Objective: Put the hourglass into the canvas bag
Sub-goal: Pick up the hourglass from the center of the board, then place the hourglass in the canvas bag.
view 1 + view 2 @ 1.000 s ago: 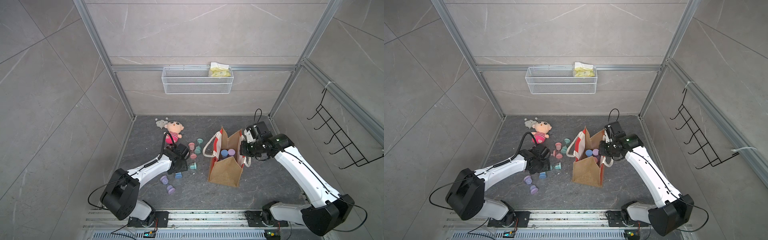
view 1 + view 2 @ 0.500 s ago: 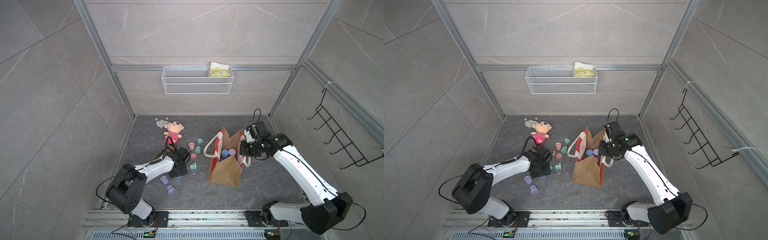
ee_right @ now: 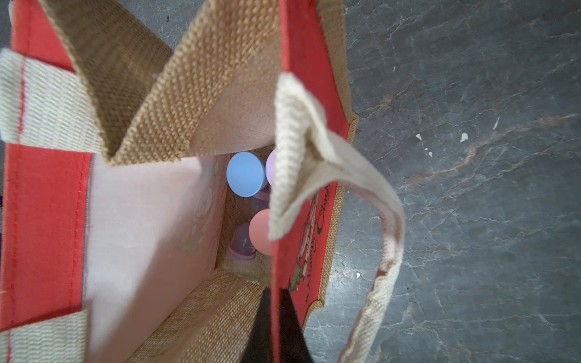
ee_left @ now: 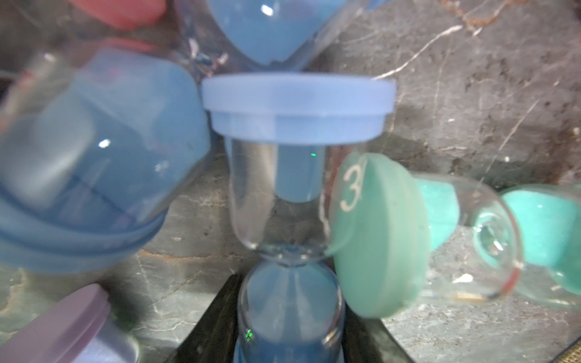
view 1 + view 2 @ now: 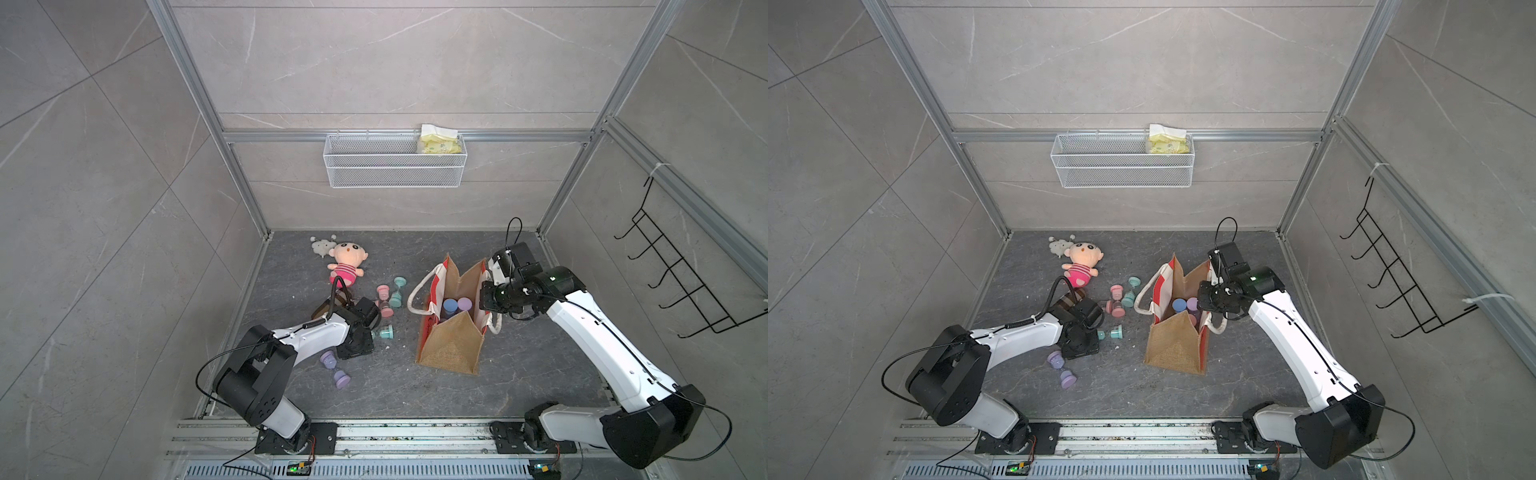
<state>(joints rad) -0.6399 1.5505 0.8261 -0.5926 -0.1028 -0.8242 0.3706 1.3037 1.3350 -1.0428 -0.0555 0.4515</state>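
A blue hourglass (image 4: 292, 176) lies on the dark floor in the left wrist view. Its lower glass bulb sits between the black fingers of my left gripper (image 4: 290, 317), which press it from both sides. In both top views that gripper (image 5: 355, 349) (image 5: 1079, 347) is low on the floor and hides the hourglass. The canvas bag (image 5: 451, 345) (image 5: 1177, 345) stands upright and open. My right gripper (image 5: 492, 301) (image 3: 276, 327) is shut on the rim of its red panel (image 3: 47, 188). Blue (image 3: 246, 174) and pink (image 3: 259, 232) hourglass caps show inside the bag.
A teal hourglass (image 4: 377, 235) (image 5: 384, 332) lies touching the blue one. A purple one (image 5: 334, 370) lies nearer the front; pink (image 5: 384, 299) and teal (image 5: 398, 291) ones lie behind. A plush doll (image 5: 347, 264) lies at the back left. Wire basket (image 5: 395, 166) and hook rack (image 5: 681, 282) hang on the walls.
My left gripper has come down over the blue hourglass on the floor and its jaws have narrowed onto the bulb. The right arm and the bag have not moved.
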